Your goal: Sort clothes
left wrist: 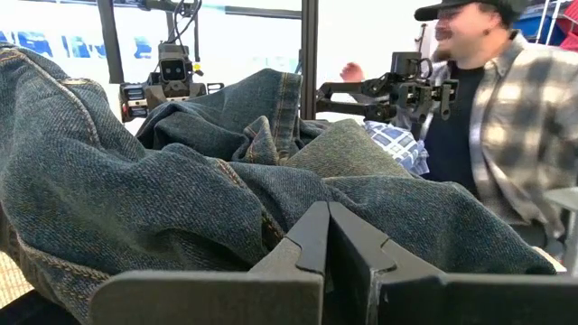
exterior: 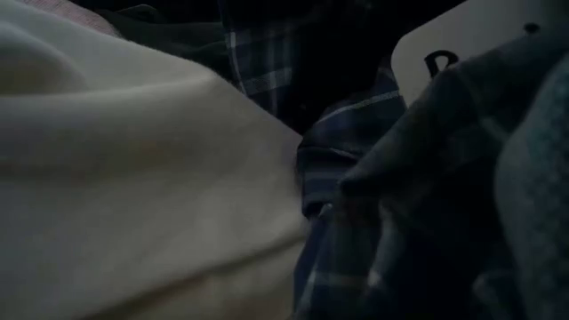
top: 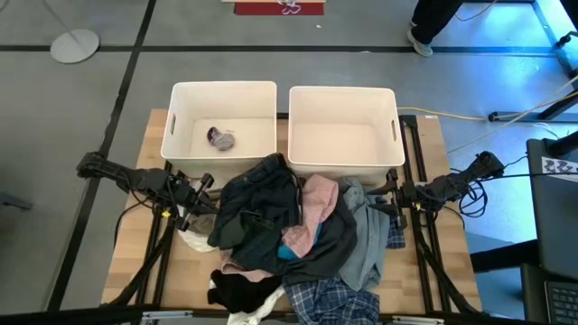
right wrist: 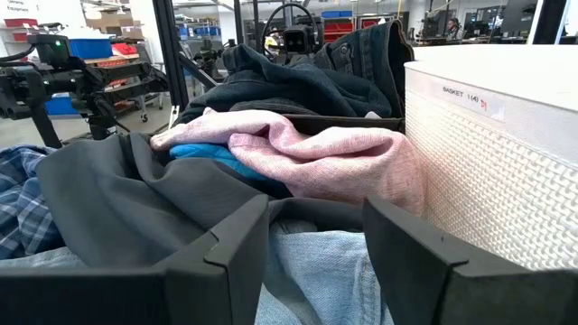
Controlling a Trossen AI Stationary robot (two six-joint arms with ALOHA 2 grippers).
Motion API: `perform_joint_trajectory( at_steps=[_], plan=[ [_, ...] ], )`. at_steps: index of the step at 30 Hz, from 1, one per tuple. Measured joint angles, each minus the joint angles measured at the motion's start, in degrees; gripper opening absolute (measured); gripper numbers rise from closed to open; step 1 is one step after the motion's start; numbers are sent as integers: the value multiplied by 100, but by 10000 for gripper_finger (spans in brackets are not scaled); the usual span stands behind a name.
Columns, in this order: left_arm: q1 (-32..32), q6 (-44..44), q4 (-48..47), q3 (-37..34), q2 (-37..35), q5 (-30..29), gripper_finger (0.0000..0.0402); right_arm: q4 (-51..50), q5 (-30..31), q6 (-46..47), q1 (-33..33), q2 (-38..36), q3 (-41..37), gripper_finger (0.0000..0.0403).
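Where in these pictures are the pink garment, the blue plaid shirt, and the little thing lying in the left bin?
pink garment [top: 318,200], high view, on its upper fold atop the pile.
blue plaid shirt [top: 330,300], high view, on its middle at the pile's near edge.
small grey item [top: 220,137], high view, on its centre, inside the left bin [top: 181,95].

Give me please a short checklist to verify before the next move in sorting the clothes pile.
1. Left claw shut at the pile's left edge, dark denim garment right ahead: ok.
2. Left claw holds cloth: cannot tell.
3. Right claw open, nothing between its fingers, over the light blue garment: ok.
4. Right bin empty: ok.
5. Left bin holds one small item: ok.
6. Pile free of the bins: not ok, the denim garment lies against their front rims.
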Motion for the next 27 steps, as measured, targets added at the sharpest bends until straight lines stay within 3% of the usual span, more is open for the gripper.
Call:
perform_joint_trajectory(
  at_steps=[23, 27],
  plan=[
    [-1, 7, 0, 0, 0, -1, 0, 0, -1, 0, -2, 1, 0, 182],
    [1, 617, 152, 0, 0, -171, 0, 305, 48, -402, -2, 1, -33, 182]
  ],
)
